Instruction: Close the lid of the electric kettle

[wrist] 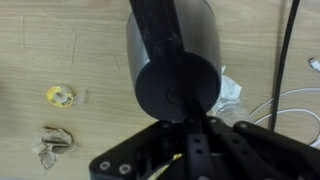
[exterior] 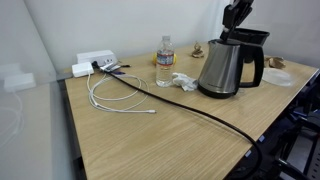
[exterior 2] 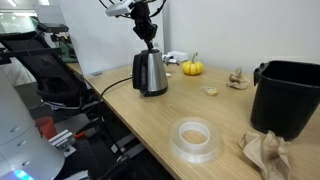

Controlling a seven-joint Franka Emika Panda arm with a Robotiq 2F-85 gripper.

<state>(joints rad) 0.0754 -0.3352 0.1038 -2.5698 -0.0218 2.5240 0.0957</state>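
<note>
Nearest on the worktop [exterior 2: 140, 120] lies a clear tape roll [exterior 2: 195, 138], with crumpled paper [exterior 2: 265, 150] to its right and a black bin [exterior 2: 290, 95] behind that. Farther back, at the left edge, stands the electric kettle [exterior 2: 150, 72], with a small pumpkin [exterior 2: 192, 67] to its right. In an exterior view a water bottle [exterior: 164, 60] stands near the kettle's left side and a black cable [exterior: 215, 120] runs toward the near edge. The hand [exterior 2: 151, 40] is directly above the kettle, fingers drawn narrow together and holding nothing. The wrist view shows the lid [wrist: 178, 90] as a round black disc just beyond the fingertips. Contact with it cannot be confirmed. Step in hand: pressing the lid down onto the black top rim. The lid appears low over the opening, but whether it is latched cannot be told. The next move calls for a short, straight downward push on the centre of the lid, kept light enough that the kettle does not tip or slide.
</note>
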